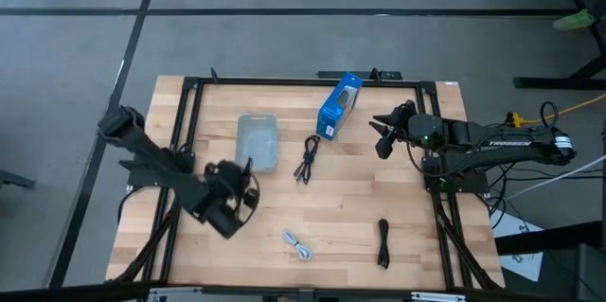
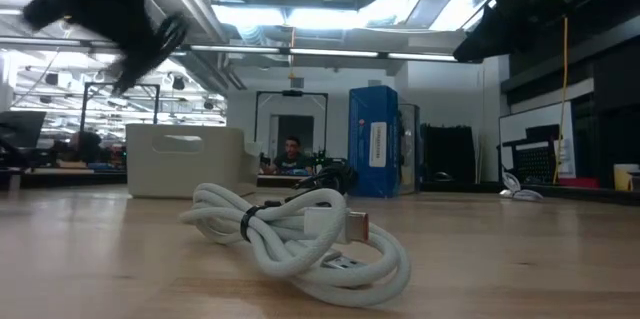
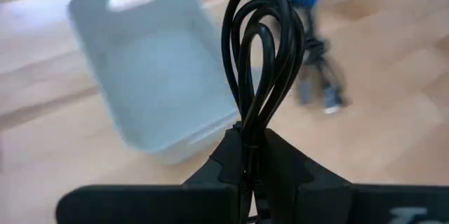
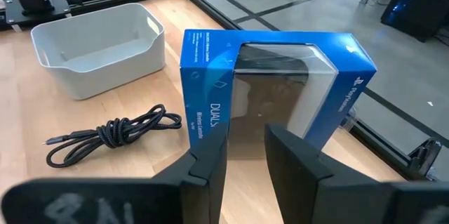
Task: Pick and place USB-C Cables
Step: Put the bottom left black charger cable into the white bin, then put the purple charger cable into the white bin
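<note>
The left gripper (image 3: 252,175) pinches a black cable (image 3: 261,55) bundle at its waist: light, floppy, best gripped mid-coil. The right gripper (image 4: 245,161), fingers spread, waits.

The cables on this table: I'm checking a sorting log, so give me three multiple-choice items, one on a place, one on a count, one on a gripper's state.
1. Where does the white cable lie?
A. Inside the bin
B. On the bare wood near the table's front edge
C. On top of the blue box

2. How many black cables lie loose on the table?
A. Two
B. None
C. Four

3. What is the left gripper doing?
A. Hanging open and empty
B. Pinching the blue box
C. Shut on a looped black cable

Answers: 1 B, the high view shows it alone on the wood, apart from the grey bin. 2 A, one lies beside the blue box, one near the front right. 3 C, the left wrist view shows the held black cable rising from the closed fingers.
</note>
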